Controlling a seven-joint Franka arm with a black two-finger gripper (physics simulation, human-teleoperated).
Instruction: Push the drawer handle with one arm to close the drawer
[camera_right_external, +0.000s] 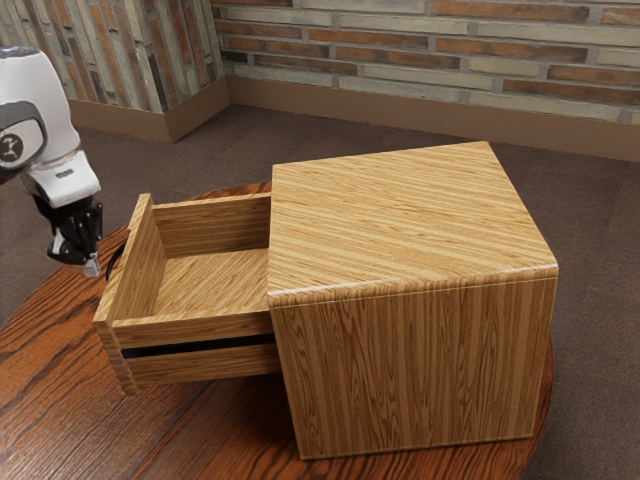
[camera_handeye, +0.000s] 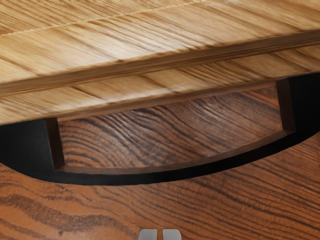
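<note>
Pincer (camera_right_external: 91, 267) at the open drawer: a white robot arm (camera_right_external: 40, 110) reaches in from the exterior view's left, its black pincer pointing down just beside the dark, curved handle (camera_right_external: 116, 260), apart from it. The fingertips are pressed together, w/ only a thin line btwn. them. The handle is fixed to the outer face of the drawer (camera_right_external: 215, 282), which stands well out of its wooden cabinet (camera_right_external: 410, 370) toward the exterior view's left; its rear end is inside the cab. A dark strip (camera_right_external: 200, 346) runs along the drawer's near side. In the wrist view, the handle bows out from the drawer front, w/ brown wood grain visible thru the gap, & the tips sit on its outer side. The cab. stands upright on a reddish-brown tabletop (camera_right_external: 210, 430), its rounded edge at the exterior view's left. Bkgd.: a brick-patterned wall (camera_right_external: 430, 60) w/ brown baseboard (camera_right_external: 400, 115), above a dark floor (camera_right_external: 600, 300).
</note>
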